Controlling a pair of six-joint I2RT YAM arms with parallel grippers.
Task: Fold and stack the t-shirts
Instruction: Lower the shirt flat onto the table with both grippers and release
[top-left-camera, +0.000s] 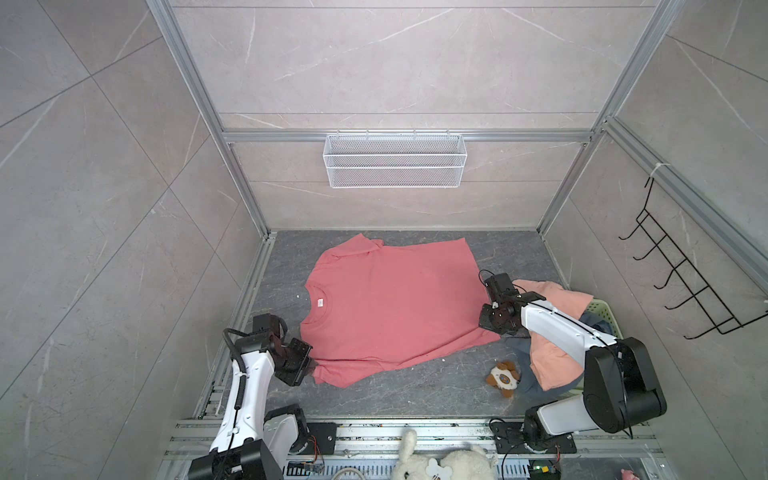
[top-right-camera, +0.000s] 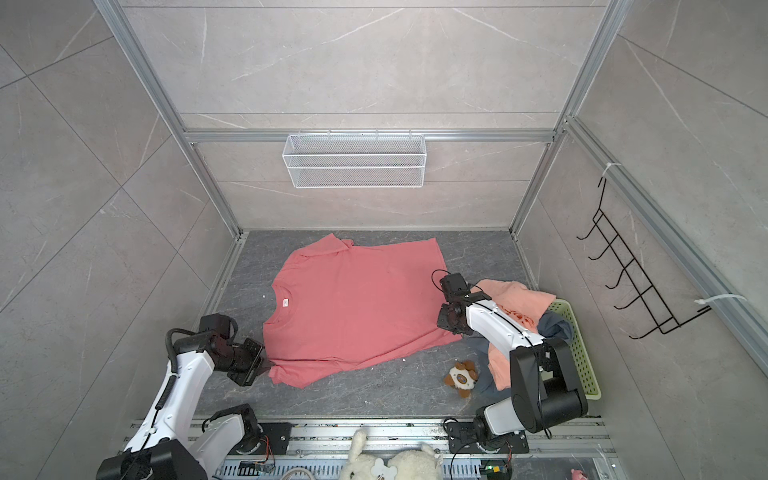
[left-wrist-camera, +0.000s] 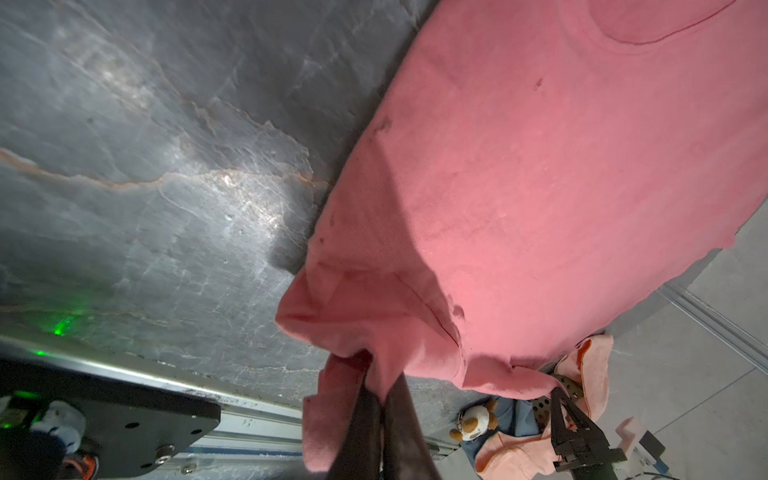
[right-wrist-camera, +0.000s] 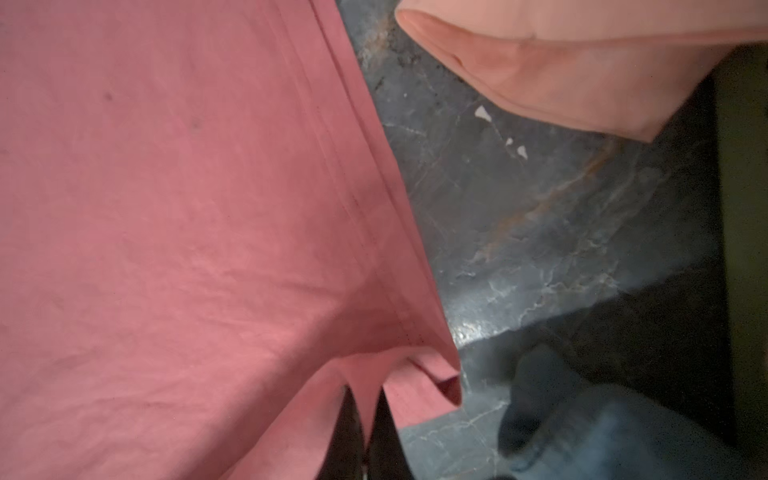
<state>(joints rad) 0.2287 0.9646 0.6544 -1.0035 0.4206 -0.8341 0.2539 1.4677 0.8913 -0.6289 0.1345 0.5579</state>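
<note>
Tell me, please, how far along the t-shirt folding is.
Done: the coral-red t-shirt lies spread out on the table. In hand: the left gripper is shut on its sleeve, the right gripper on its hem corner. Left: no fold made yet; the peach t-shirt and blue-grey t-shirt sit heaped at the basket, unstacked.

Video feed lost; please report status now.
Left gripper shut on coral-red cotton t-shirt sleeve; right gripper shut on hem corner. Shirt spread flat. Brown-and-white plush toy nearby, apart.
</note>
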